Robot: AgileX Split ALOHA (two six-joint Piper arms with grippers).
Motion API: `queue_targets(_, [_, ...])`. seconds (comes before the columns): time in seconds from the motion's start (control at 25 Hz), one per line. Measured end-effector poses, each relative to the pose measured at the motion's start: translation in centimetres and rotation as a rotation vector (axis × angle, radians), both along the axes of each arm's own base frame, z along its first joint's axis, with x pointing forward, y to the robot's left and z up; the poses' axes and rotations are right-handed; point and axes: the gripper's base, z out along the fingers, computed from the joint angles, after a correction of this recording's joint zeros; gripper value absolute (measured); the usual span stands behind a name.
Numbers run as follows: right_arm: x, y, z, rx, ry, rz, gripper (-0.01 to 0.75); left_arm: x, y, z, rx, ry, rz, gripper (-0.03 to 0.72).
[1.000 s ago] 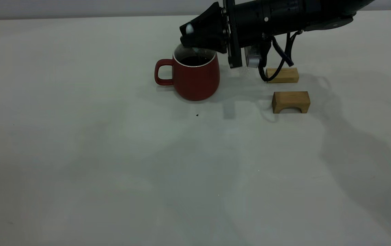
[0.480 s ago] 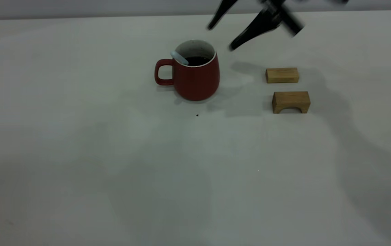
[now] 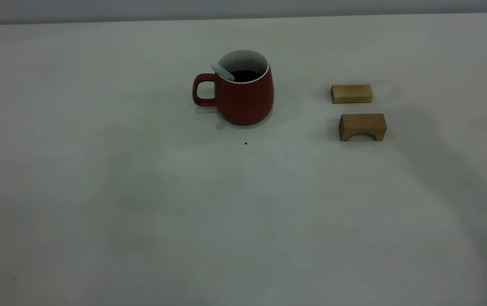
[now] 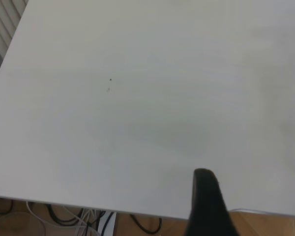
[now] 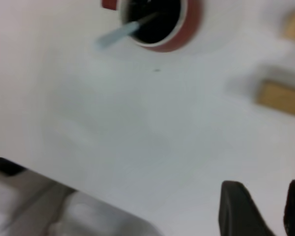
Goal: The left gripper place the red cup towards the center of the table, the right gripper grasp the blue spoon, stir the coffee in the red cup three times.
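Where cup (image 3: 243,100) stands, blocks (image 3: 351,93) nearby

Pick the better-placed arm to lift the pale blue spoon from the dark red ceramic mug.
Right, probably. The open right gripper has the dark red mug and pale blue spoon in view; the left gripper faces bare tabletop.

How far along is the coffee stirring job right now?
It looks near its end. The red cup stands mid-table, and the blue spoon leans inside it in the coffee, released. The right gripper, open, is well away from it. Nothing is in hand; whether all three stirs happened can't be told.
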Motion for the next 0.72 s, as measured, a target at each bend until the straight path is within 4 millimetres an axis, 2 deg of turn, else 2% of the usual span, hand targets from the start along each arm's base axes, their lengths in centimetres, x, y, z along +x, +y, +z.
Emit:
queue_targets(0.08, [-3.2, -1.3, 2.7, -0.06, -0.068, 0.014, 0.235, 0.0, 0.0, 0.0, 0.0, 0.0, 0.0, 0.558])
queue_targets(0.2, [-7.8, -3.2, 4.2, -0.14, -0.101, -0.006, 0.224, 0.0, 0.0, 0.0, 0.0, 0.0, 0.0, 0.558])
queue_targets(0.44, [-16.0, -5.8, 4.3, -0.184, -0.124, -0.067, 0.226, 0.0, 0.0, 0.0, 0.001, 0.0, -0.001, 0.558])
queue_targets(0.72, [-25.9, -8.4, 4.3, -0.158, -0.294, -0.087, 0.226, 0.0, 0.0, 0.0, 0.001, 0.0, -0.001, 0.558])
